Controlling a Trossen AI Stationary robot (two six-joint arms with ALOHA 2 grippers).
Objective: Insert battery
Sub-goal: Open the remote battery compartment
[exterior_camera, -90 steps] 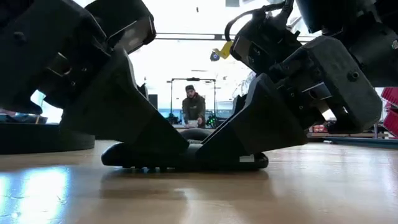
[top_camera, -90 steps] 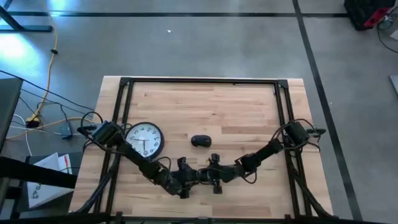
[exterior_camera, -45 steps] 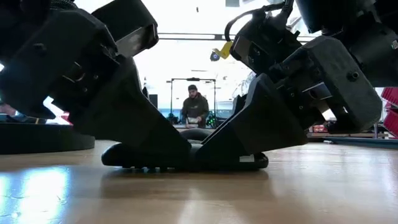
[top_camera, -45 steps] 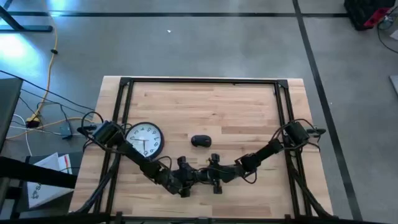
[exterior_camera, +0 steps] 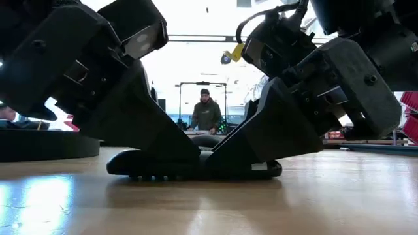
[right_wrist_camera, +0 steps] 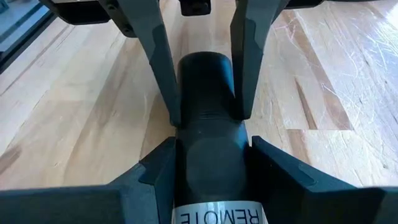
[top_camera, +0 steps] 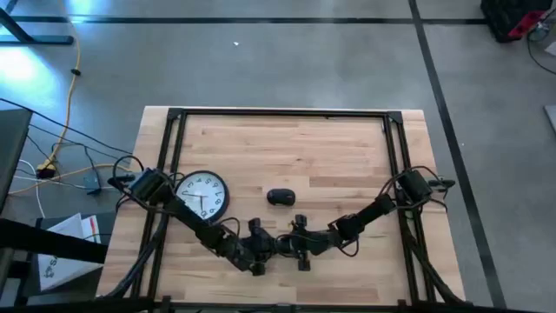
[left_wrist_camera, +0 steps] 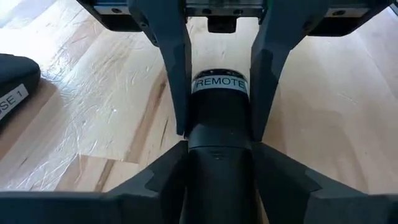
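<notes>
Lying flat on the bench close to the middle of its front edge, the black remote (top_camera: 276,245) is clamped from both ends at once. The left gripper (top_camera: 261,246) comes at it from the left end and the right gripper (top_camera: 294,244) from the right end, so the two tools meet nose to nose over it. Seen past the left wrist, the right gripper's fingers (left_wrist_camera: 176,74) press against both flanks of the remote's body (left_wrist_camera: 219,124), just beside a white label that reads REMOTE (left_wrist_camera: 219,83). Seen past the right wrist, the left gripper's fingers (right_wrist_camera: 157,59) squeeze the plain rounded end of the remote (right_wrist_camera: 206,93) in the same way, with no gap on either side. At table height, the remote (exterior_camera: 196,167) rests on the wood under both gripper bodies. Farther back on the bench, a black computer mouse (top_camera: 280,197) sits near the centre, apart from the arms, and a round wall clock (top_camera: 203,195) lies face up toward the left edge, with the left arm crossing just beside its rim. No battery can be made out. Beyond the bench, a person (exterior_camera: 206,115) stands in the room.
</notes>
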